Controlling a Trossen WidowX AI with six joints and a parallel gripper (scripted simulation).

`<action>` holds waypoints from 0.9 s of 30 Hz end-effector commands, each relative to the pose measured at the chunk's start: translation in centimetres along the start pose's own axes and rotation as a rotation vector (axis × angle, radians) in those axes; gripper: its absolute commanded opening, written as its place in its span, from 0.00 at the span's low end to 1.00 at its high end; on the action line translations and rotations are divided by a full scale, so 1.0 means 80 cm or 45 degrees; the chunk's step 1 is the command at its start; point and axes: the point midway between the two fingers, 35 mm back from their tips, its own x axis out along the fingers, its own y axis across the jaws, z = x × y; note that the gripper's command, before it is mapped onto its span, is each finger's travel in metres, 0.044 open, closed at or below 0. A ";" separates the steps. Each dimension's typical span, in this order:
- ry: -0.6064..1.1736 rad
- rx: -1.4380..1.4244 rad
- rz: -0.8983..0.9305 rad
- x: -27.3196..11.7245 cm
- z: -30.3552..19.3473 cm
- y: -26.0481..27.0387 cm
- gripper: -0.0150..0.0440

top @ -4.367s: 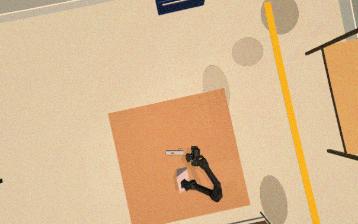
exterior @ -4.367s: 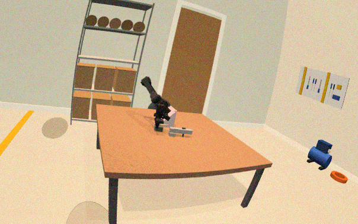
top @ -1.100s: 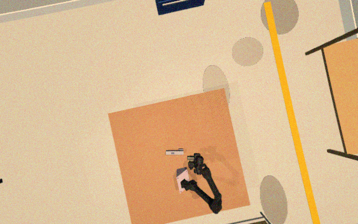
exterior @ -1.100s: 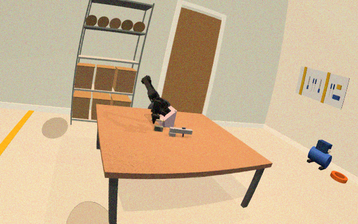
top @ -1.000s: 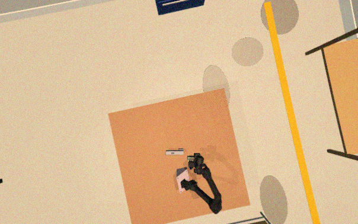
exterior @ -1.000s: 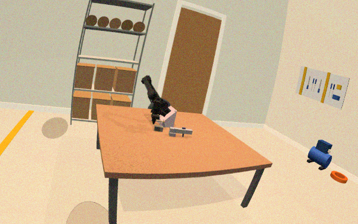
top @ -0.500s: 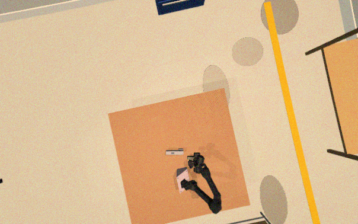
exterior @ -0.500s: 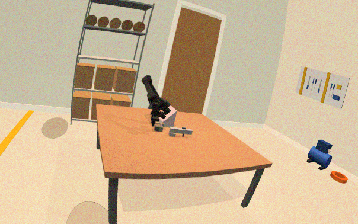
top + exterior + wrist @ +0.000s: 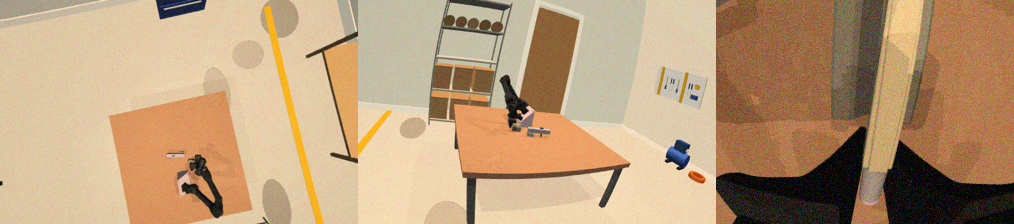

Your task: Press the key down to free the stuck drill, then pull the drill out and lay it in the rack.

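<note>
My gripper [image 9: 872, 133] is shut on the drill, a long tan bar [image 9: 893, 100] with a grey rounded end just behind the fingertips. The rack, a grey grooved block [image 9: 847, 75] [image 9: 517, 129], stands on the table below the drill. In the wrist view the drill runs lengthwise over the right part of the rack, slightly slanted to its groove, and hides part of it. Whether they touch cannot be told. The grey fixture [image 9: 175, 155] [image 9: 537, 130] with a small dark key [image 9: 542, 128] stands beside the rack. The drill is out of the fixture.
A pinkish block with a grey side [image 9: 182, 178] [image 9: 527, 122] stands by the arm's base, close to the folded arm [image 9: 211, 186] [image 9: 512, 98]. All this is on the orange-brown table [image 9: 148, 130] [image 9: 536, 157].
</note>
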 end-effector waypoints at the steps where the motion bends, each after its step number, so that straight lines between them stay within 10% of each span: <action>1: -0.008 -0.019 0.011 0.007 0.003 0.002 0.25; 27: -0.008 -0.019 0.011 0.021 0.008 0.005 0.25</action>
